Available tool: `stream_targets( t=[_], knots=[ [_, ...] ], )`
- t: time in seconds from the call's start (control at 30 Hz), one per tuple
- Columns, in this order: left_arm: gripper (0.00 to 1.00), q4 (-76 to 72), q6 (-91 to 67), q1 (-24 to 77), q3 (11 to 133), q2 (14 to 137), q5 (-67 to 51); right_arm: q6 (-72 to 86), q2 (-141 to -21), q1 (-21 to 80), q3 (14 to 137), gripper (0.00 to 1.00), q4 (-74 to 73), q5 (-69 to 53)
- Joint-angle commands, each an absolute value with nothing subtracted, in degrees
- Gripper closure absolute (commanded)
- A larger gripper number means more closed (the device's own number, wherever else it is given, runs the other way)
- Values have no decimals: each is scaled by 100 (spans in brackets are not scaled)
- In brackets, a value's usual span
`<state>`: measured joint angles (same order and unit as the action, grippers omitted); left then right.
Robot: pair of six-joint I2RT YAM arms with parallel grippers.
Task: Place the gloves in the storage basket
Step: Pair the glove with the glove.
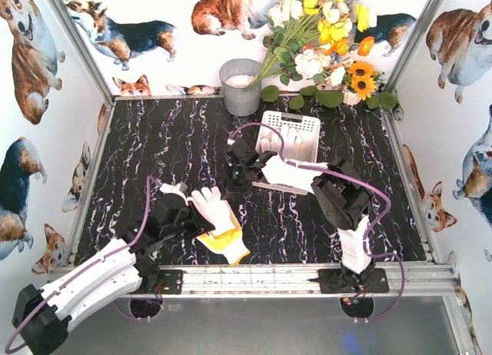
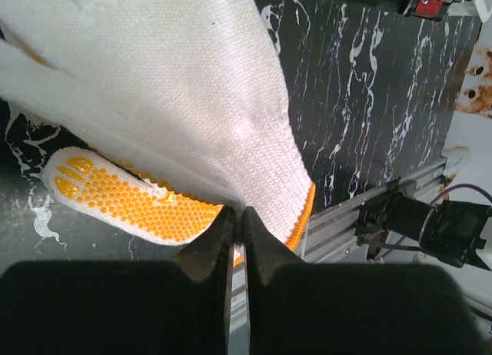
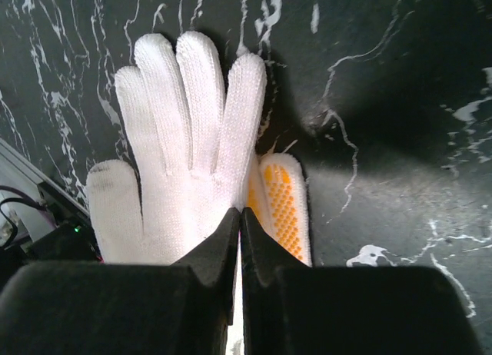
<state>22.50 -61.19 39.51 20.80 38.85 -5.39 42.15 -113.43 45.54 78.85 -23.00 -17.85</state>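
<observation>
A white knit glove with orange dots and an orange cuff (image 1: 221,226) lies at the near left of the black marble table. My left gripper (image 1: 196,217) is shut on its edge near the cuff; the left wrist view shows the jaws (image 2: 238,214) pinching that glove (image 2: 184,101). My right gripper (image 1: 261,169) is shut on a second white glove with orange dots (image 1: 290,174), held against the first, to the near left of the white slotted storage basket (image 1: 309,127). The right wrist view shows the closed jaws (image 3: 240,214) gripping this glove (image 3: 184,155), fingers spread over the table. White glove fingers show inside the basket.
A grey metal bucket (image 1: 241,86) stands at the back, left of the basket. A bunch of flowers (image 1: 323,40) fills the back right corner. An aluminium rail (image 1: 269,278) runs along the near edge. Printed walls enclose the table on three sides.
</observation>
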Motion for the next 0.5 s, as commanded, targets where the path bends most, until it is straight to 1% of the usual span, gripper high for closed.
stream_targets(
  t=[0.0,0.47],
  knots=[
    [100,2462,-6006,3918,2161,3803,-979,4069,-11255,4664,8121,100,-2215,-1773],
    [100,2676,-5677,3915,2235,3556,-1401,4061,-10623,4754,7634,100,-2053,-1770]
  ],
)
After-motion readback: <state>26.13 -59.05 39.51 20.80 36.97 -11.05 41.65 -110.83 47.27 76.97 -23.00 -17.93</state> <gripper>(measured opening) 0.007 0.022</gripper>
